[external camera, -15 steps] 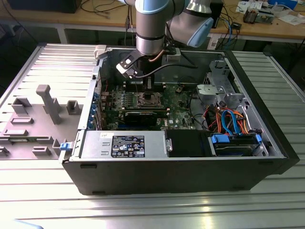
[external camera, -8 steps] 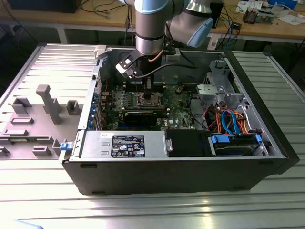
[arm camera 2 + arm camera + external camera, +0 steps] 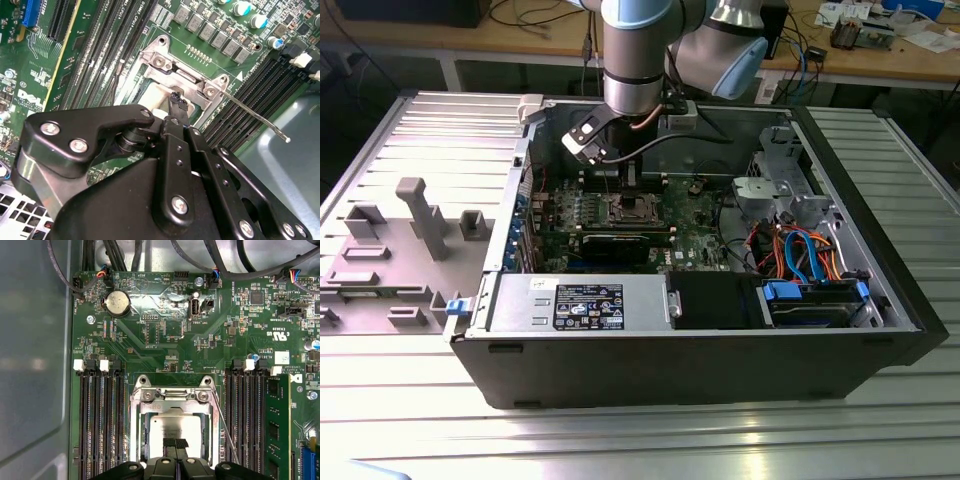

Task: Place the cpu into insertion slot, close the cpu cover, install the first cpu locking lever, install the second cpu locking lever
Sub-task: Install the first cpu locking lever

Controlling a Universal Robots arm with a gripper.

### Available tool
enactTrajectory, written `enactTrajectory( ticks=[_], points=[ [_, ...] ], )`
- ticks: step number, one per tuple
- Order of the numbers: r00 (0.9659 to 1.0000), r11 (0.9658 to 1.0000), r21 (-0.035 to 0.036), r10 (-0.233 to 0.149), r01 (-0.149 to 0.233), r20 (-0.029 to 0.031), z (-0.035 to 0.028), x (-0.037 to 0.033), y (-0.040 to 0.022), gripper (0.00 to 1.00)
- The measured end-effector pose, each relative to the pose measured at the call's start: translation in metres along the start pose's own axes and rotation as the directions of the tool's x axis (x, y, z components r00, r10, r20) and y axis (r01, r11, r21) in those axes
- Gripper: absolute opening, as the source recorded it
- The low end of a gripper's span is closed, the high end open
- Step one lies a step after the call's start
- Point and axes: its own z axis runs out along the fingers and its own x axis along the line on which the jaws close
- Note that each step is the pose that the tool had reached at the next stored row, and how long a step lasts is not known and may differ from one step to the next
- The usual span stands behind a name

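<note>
First wrist view is showing the pincer (image 3: 175,444) clenched, its two dark tips pressed together with nothing between them, and hovering at or touching the top of the cpu (image 3: 175,426); contact cannot be confirmed. The cpu is lying flat inside the slot (image 3: 148,396), near the middle of the green board (image 3: 165,340), between two banks of long black memory slots (image 3: 100,420).

The cover (image 3: 141,432) is appearing to lie down around the cpu, so the placing step is judged done and the cover step is judged in hand or just finished. One lever (image 3: 226,437) is standing free, slanting away from the socket in both wrist views, so it is judged not yet latched.

Latching is calling for fine contact on a thin, springy part, pushed down and sideways under its hook without sliding off.

Materials:
- cpu: flat, square, dull silvery lid.
- cover: stamped bright metal frame with a square window.
- lever: slim round steel wire with a small bent end.
- pincer: matt black, with bright screw heads.
</note>
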Motion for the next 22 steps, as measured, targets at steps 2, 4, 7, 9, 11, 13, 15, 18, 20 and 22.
enactTrajectory(
  ticks=[2,4,7,9,11,13,15,18,20,22],
  points=[
    [1.0000,1.0000,0.0000,0.000,0.000,0.0000,0.0000,0.0000,-0.0006,0.11],
    [1.0000,1.0000,0.0000,0.000,0.000,-0.0001,0.0000,0.0000,-0.0011,0.11],
    [1.0000,1.0000,0.0000,0.000,0.000,0.0000,0.0000,0.0000,-0.0016,0.11],
    [1.0000,1.0000,0.0000,0.000,0.000,0.0000,0.0000,0.0000,-0.0020,0.11],
    [1.0000,1.0000,0.0000,0.000,0.000,0.0000,0.0000,0.0000,-0.0024,0.11],
    [1.0000,1.0000,0.0000,0.000,0.000,-0.0001,0.0000,0.0000,-0.0028,0.11],
    [1.0000,1.0000,0.0000,0.000,0.000,0.0000,0.0000,0.0000,-0.0031,0.11],
    [1.0000,1.0000,0.0001,0.000,0.000,0.0001,-0.0007,0.0000,-0.0033,0.11],
    [1.0000,1.0000,0.0001,0.000,0.000,0.0000,-0.0017,-0.0001,-0.0033,0.11],
    [1.0000,1.0000,0.0000,0.000,0.000,0.0000,-0.0027,-0.0001,-0.0034,0.11]
  ],
)
